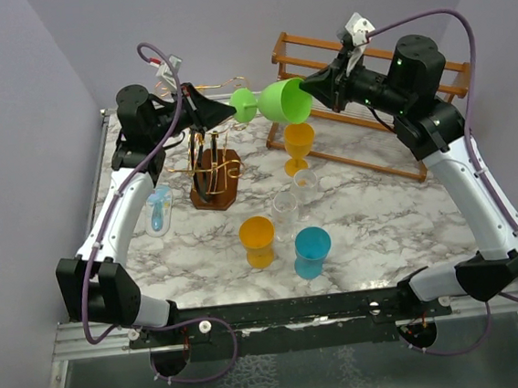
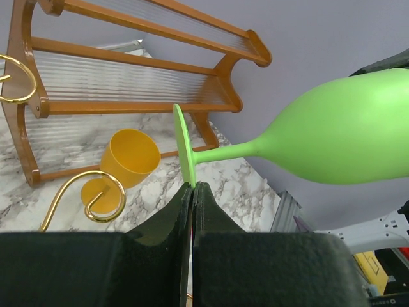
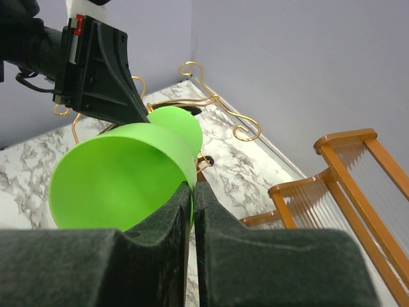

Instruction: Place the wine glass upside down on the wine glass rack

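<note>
Top view first: the wine glass (image 1: pixel 284 102) is the green one, up in the air on its side over the far part of the table (image 1: pixel 372 220), strung between both arms. The left end effector (image 1: pixel 231 112) is pinched on the foot and the right end effector (image 1: pixel 311 83) is clamped on the bowl's rim. The wine glass rack (image 1: pixel 212 166) — gold wire on a dark base — stands toward the far left corner of the table, just below the left end effector and apart from the glass.

Left wrist view: the fingers are pressed together, with the edge of the thin green foot disc caught between the tips. Stem and bowl run off to the right. One gold scroll shows low on the left, not touching the glass.

Right wrist view: the jaws are narrow, nipping the wall of the bowl at its rim, with the foot and the left end effector beyond.

This looks like a mid-air handover, with the hanging not yet begun. Next, the right side would need to let go. Then the left has to tip the glass bowl-down and slide the stem into a scroll arm so the foot rests on the wire. That hold on the foot's edge looks thin — the glass could pivot.
</note>
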{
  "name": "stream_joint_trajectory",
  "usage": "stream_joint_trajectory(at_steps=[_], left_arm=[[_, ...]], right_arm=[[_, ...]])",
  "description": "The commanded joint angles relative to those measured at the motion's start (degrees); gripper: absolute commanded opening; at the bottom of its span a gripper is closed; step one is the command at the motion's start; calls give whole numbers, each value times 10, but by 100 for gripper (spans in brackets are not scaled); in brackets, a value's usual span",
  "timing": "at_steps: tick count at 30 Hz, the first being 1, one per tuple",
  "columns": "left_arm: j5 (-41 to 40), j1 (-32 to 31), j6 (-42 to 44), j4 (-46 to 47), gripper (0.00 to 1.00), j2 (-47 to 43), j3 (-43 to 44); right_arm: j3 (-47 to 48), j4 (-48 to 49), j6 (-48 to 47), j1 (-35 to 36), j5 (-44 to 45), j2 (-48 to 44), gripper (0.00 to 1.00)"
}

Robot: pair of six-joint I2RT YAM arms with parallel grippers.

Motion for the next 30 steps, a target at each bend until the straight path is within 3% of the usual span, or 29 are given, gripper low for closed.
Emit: stream_joint_trajectory(at_steps=[1, 10, 14, 20, 30], left_arm=[[4, 2, 2, 34, 0, -17, -19], [-5, 76, 1, 11, 0, -34, 1], [-42, 136, 72, -84, 0, -47, 54], [-270, 153, 342, -241, 0, -84, 143], [-544, 152, 585, -318, 0, -90, 252]], right_arm=[[-16, 24, -6, 1, 0, -24, 13], [-27, 9, -40, 1, 23, -43, 64], [-23, -1, -60, 1, 54, -53, 81], [-23, -26, -92, 1, 86, -60, 85], [-55, -43, -124, 1, 99, -69, 85]])
